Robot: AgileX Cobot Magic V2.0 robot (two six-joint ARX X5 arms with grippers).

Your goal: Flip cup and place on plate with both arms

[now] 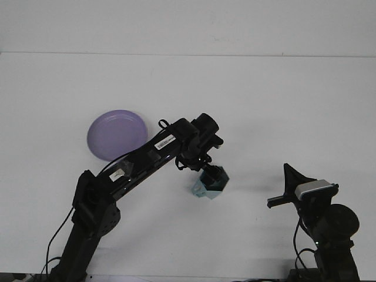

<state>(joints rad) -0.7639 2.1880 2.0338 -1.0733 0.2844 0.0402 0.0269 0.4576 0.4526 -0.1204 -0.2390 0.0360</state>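
Your left tool [210, 176] sits in the teal cup [207, 187] mouth, grip state unclear; purple plate [116, 134] well apart; right tool [289, 187] idle, state unclear.

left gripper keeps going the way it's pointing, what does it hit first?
The teal cup. The left gripper points down right at its mouth, so it would likely enter the cup or meet its rim; depth is unclear from this one view.
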